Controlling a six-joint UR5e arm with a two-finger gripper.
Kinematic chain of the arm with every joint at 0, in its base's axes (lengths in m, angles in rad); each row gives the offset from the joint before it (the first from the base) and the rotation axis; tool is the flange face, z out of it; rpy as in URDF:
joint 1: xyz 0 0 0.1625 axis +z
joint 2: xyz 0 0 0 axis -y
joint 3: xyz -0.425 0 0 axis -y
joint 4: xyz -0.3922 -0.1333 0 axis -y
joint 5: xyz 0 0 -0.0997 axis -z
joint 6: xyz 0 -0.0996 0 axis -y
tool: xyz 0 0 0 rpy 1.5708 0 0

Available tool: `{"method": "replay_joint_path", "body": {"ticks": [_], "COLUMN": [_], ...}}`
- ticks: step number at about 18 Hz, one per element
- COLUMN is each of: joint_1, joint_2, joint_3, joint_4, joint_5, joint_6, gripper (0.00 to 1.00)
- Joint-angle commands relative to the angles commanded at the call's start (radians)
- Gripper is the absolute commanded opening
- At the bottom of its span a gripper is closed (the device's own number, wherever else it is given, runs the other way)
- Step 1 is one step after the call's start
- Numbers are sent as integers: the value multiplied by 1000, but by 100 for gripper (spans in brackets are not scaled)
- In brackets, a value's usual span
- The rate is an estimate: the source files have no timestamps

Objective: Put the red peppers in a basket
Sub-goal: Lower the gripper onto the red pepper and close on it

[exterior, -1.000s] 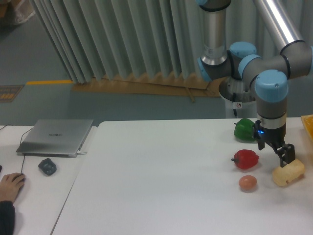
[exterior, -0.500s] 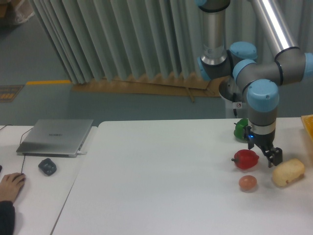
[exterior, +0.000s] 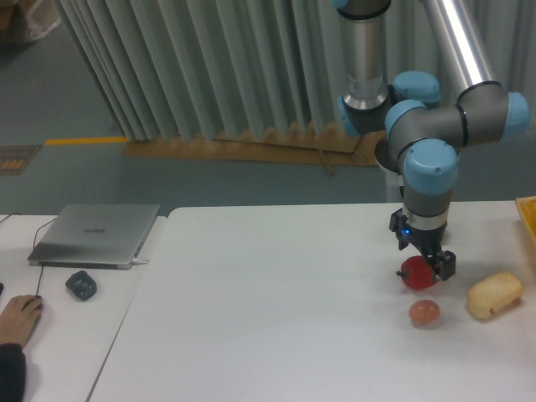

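The red pepper (exterior: 414, 275) lies on the white table at the right, partly covered by my gripper (exterior: 425, 261). The gripper hangs straight over it, open, with one dark finger (exterior: 445, 265) at the pepper's right side; the other finger is hard to make out. Whether the fingers touch the pepper I cannot tell. Only a yellow-orange edge of the basket (exterior: 528, 213) shows at the right border, well right of the pepper.
An orange-pink egg (exterior: 425, 312) lies just in front of the pepper, and a pale bread-like lump (exterior: 493, 296) to its right. At the far left are a laptop (exterior: 95, 234), a mouse (exterior: 81, 285) and a person's hand (exterior: 17, 318).
The gripper has moved left from above the bread-like lump to directly over the red pepper and now hides the green pepper behind the arm. The objects on the table have not moved.
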Motion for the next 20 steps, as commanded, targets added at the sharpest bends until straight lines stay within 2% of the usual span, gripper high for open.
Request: {"method": "replay_joint_path", "body": {"ticks": [8,20], "joint_1": [3,2], "joint_2": [8,-14], "joint_3": [-12,-28], "joint_4": [-2,5], "joint_5": [8,61], "joint_6": [6,6], "gripper": [100,100]}}
